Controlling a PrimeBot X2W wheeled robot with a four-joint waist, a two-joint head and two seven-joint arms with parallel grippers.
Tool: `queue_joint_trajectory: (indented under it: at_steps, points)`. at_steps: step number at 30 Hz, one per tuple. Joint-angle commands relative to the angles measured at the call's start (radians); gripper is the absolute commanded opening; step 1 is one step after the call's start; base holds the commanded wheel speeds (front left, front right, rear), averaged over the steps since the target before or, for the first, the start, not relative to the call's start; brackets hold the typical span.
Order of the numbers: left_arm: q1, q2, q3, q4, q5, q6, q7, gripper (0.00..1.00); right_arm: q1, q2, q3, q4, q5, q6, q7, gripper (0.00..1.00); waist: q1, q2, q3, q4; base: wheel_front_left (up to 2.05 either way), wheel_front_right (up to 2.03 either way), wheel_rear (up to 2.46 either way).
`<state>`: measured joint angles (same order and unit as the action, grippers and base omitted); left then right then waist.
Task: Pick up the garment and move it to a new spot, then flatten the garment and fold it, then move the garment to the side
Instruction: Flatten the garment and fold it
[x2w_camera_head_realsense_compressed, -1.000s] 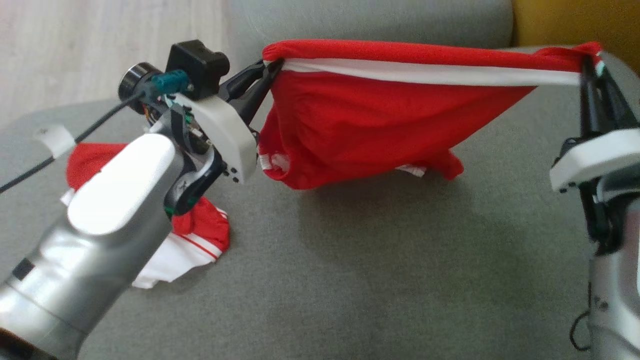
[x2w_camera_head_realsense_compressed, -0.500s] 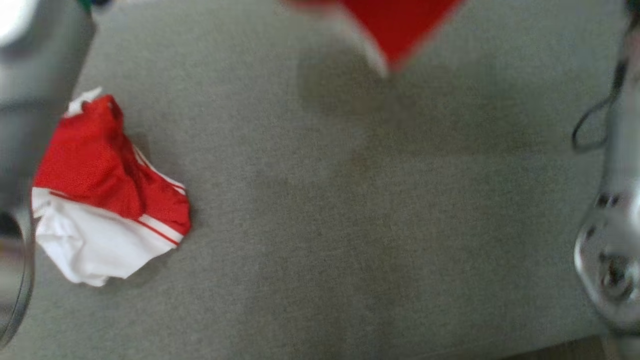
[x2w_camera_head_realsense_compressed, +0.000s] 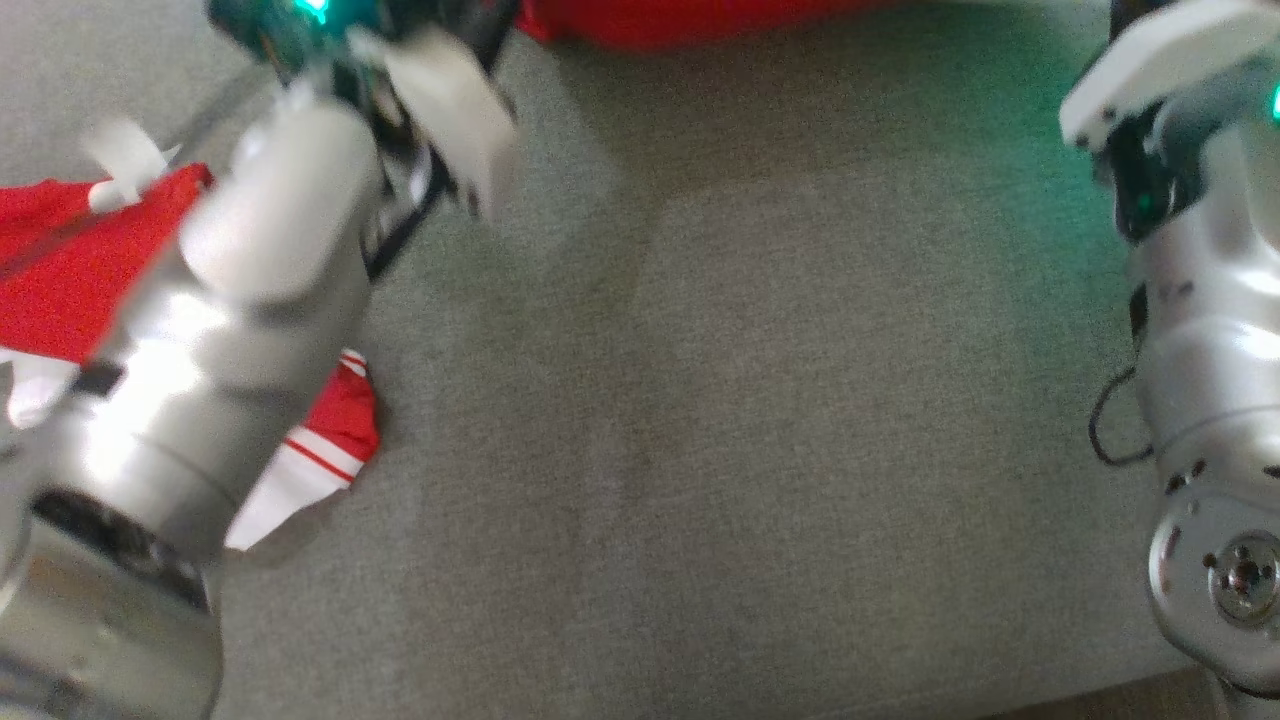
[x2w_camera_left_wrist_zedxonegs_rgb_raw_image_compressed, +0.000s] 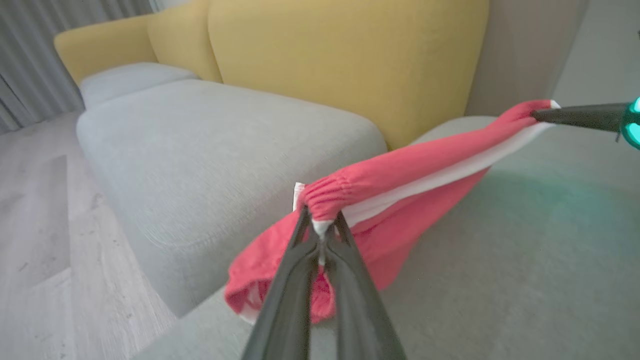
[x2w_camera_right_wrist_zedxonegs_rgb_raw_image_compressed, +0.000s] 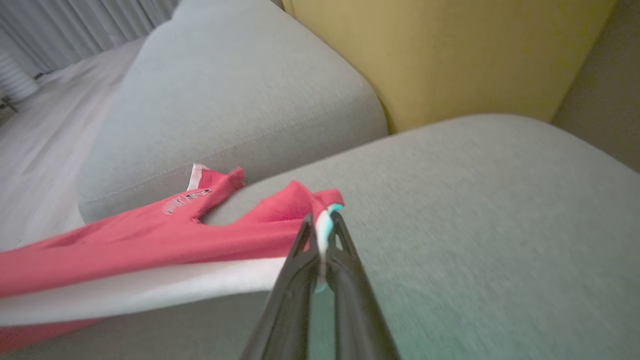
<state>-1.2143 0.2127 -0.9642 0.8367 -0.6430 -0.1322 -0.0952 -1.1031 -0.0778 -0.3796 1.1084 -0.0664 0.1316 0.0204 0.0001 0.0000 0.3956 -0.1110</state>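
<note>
Grey sofa seat (x2w_camera_head_realsense_compressed: 800, 420) is lying nearest, 2nd red-white cloth (x2w_camera_head_realsense_compressed: 60, 270) crumpled at its left; yellow backrest (x2w_camera_left_wrist_zedxonegs_rgb_raw_image_compressed: 350, 60), wood floor (x2w_camera_left_wrist_zedxonegs_rgb_raw_image_compressed: 40, 225) beyond. Garment (x2w_camera_left_wrist_zedxonegs_rgb_raw_image_compressed: 410, 170) is hanging stretched over seat btwn L hand (x2w_camera_left_wrist_zedxonegs_rgb_raw_image_compressed: 320, 232) and R hand (x2w_camera_right_wrist_zedxonegs_rgb_raw_image_compressed: 322, 227), each clamping one end of it.

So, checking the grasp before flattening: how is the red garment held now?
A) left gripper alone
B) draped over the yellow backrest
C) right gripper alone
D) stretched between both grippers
D: left gripper and right gripper each pinch one end of the garment, stretched between them.
</note>
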Motion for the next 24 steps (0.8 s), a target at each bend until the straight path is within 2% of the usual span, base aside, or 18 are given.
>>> queue_joint_trajectory:
  at_steps: [1, 9, 17, 24]
  points:
    - [-0.023, 0.041, 0.012, -0.030, -0.019, 0.002, -0.013, 0.00, -0.010, -0.014, 0.003, -0.019, -0.001, -0.001, 0.005, 0.00, -0.0001, 0.0000, -0.013, 0.004, 0.00, 0.00, 0.00]
    - [0.177, 0.112, -0.156, -0.121, -0.085, 0.002, -0.021, 0.00, 0.099, -0.085, 0.017, 0.103, 0.032, -0.001, 0.097, 0.00, -0.0001, 0.0000, -0.110, 0.025, 0.00, 0.00, 0.00]
    - [0.297, 0.121, -0.216, -0.163, -0.110, 0.002, -0.040, 0.00, 0.195, -0.144, 0.113, 0.150, 0.065, -0.001, 0.205, 0.00, -0.0001, 0.0000, -0.225, 0.035, 0.00, 0.00, 0.00]
    - [0.387, 0.114, -0.237, -0.203, -0.116, 0.033, -0.060, 0.00, 0.274, -0.168, 0.180, 0.157, 0.139, -0.001, 0.259, 0.00, -0.0001, 0.0000, -0.309, 0.036, 0.00, 0.00, 0.00]
